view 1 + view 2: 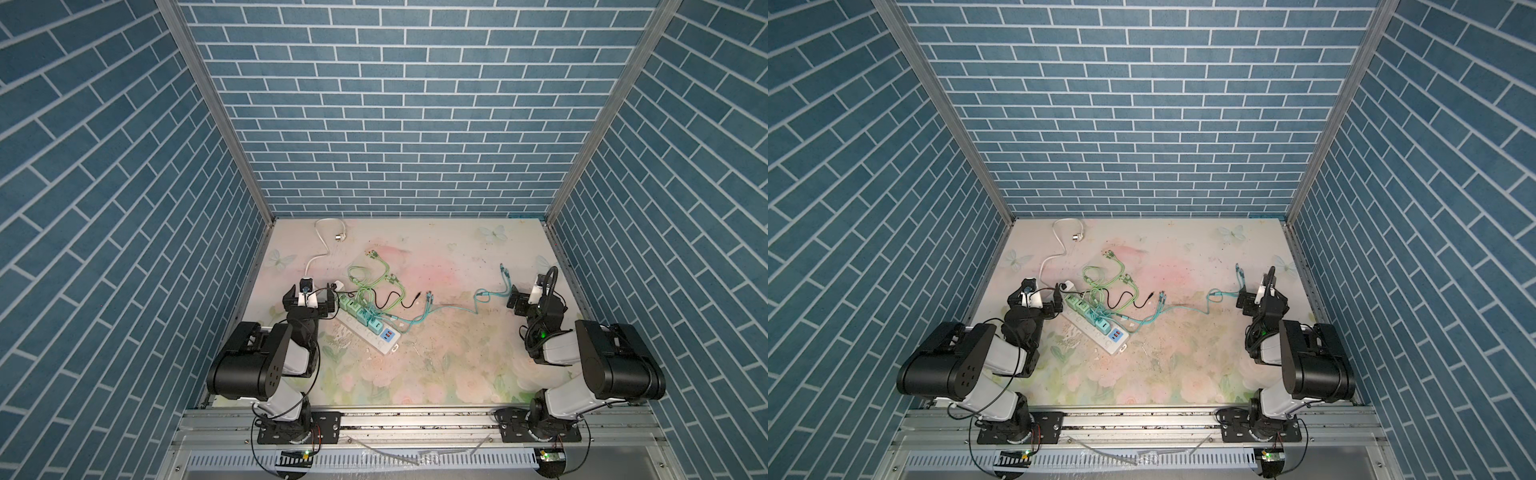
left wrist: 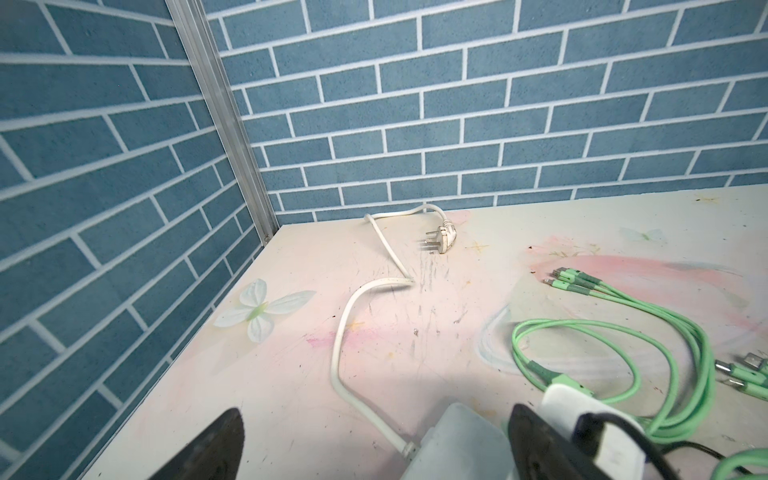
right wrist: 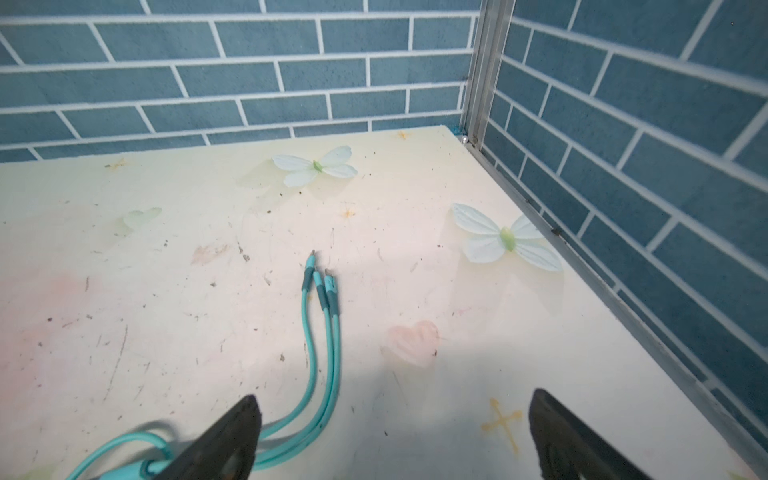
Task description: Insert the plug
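White charger plug point(image 1: 338, 285), trailing a thin black cable point(image 1: 390, 300), lies on the table point(image 1: 436, 365) just beside the far end of the power strip point(image 1: 368, 336), off to that end's right side and not seated in any socket; whether it touches the strip cannot be told. In the left wrist view the same plug point(image 2: 577, 409) is partly hidden behind one dark finger point(image 2: 540, 440). The left end effector point(image 1: 309, 300) hangs over the strip's far end, released, its jaws spread wide with the strip's pale end between them and nothing clamped. Several mint-green adapters point(image 1: 362, 319) sit in the strip's sockets, and their green cables point(image 1: 374, 274) loop in a tangle beyond the strip. Beyond the strip's far end, near the back wall, lies a white three-prong plug point(image 1: 340, 237) on the strip's own cord. Well to the right of the strip, the right end effector point(image 1: 514, 300) is also released and empty, held above the loose ends of a teal cable point(image 3: 328, 353).
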